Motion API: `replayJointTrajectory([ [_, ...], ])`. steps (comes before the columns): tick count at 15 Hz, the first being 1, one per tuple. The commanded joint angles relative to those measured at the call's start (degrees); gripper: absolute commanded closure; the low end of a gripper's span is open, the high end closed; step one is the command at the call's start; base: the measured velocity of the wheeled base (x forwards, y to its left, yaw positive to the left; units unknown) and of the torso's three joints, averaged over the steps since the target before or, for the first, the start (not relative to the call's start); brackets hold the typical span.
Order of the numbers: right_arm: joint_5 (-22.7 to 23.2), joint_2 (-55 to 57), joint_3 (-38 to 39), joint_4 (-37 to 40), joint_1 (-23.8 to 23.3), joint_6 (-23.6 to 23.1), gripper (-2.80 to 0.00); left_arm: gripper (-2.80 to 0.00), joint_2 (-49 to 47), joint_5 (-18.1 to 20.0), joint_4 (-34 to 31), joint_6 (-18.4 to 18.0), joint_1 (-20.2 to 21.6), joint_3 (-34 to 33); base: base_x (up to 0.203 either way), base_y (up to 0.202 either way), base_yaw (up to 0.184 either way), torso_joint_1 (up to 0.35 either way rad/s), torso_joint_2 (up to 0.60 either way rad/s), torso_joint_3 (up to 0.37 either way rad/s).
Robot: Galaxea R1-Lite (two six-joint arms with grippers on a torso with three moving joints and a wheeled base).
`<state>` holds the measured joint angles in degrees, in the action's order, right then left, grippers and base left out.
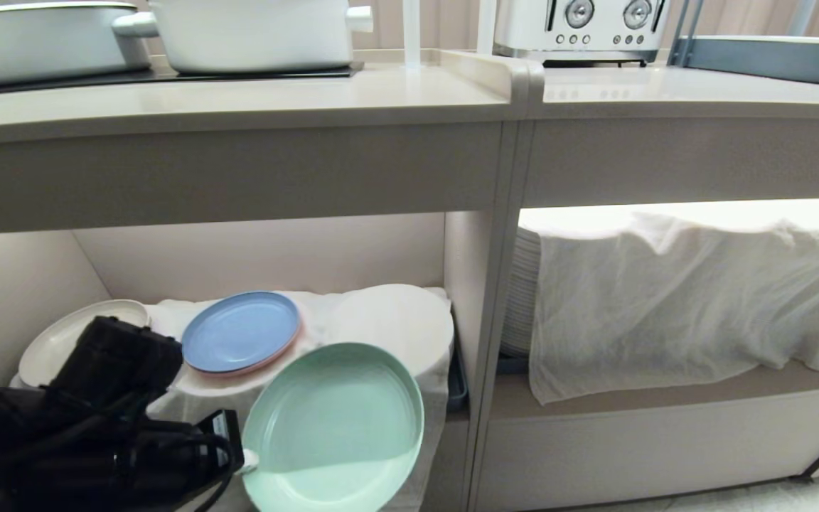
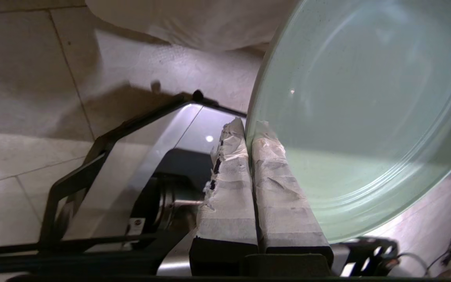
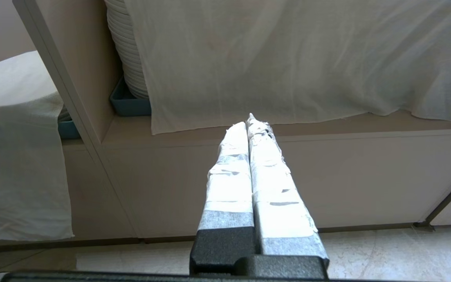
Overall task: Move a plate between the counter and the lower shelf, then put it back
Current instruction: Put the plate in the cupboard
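Counter across the top, at twelve o'clock. Cloth-draped shelf below, blue plate on its mounds. Mint plate tilted at six o'clock, before the shelf, rim pinched by left gripper. Right gripper pressed together, holding nothing.

There were four loose plates: one mint-green plate, one blue plate, one pink plate, one cream plate; two white pots on the worktop; one toaster.

Beige lower shelf; white cloth over mounds, blue plate atop
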<state>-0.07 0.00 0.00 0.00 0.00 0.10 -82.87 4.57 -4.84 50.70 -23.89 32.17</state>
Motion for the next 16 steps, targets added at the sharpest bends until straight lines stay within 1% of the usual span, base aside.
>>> replayJointTrajectory([
  [1, -0.01, 0.0, 0.0, 0.0, 0.0, -0.01, 0.0, 0.0, -5.76, 0.32, 0.69, 2.34, 1.66, 2.84, 0.0, 0.0, 0.0, 0.0, 0.0, 0.0],
  [3, -0.01, 0.0, 0.0, 0.0, 0.0, -0.01, 0.0, 0.0, -8.11, 0.96, 0.84, 4.47, 1.82, 4.75, 0.0, 0.0, 0.0, 0.0, 0.0, 0.0],
  [6, -0.01, 0.0, 0.0, 0.0, 0.0, -0.01, 0.0, 0.0, -11.57, 1.05, 0.8, 8.95, 1.78, 8.57, 0.0, 0.0, 0.0, 0.0, 0.0, 0.0],
  [9, -0.01, 0.0, 0.0, 0.0, 0.0, -0.01, 0.0, 0.0, -15.36, 0.92, 0.79, 12.22, 1.74, 11.36, 0.0, 0.0, 0.0, 0.0, 0.0, 0.0],
  [12, -0.01, 0.0, 0.0, 0.0, 0.0, -0.01, 0.0, 0.0, -19.4, 0.46, 0.79, 17.21, 1.49, 14.19, 0.0, 0.0, 0.0, 0.0, 0.0, 0.0],
  [13, -0.01, 0.0, 0.0, 0.0, 0.0, -0.01, 0.0, 0.0, -20.55, 0.43, 0.79, 18.27, 1.48, 14.95, 0.0, 0.0, 0.0, 0.0, 0.0, 0.0],
  [16, -0.01, 0.0, 0.0, 0.0, 0.0, -0.01, 0.0, 0.0, -23.4, -0.32, 0.83, 19.1, 0.57, 17.03, 0.0, 0.0, 0.0, 0.0, 0.0, 0.0],
])
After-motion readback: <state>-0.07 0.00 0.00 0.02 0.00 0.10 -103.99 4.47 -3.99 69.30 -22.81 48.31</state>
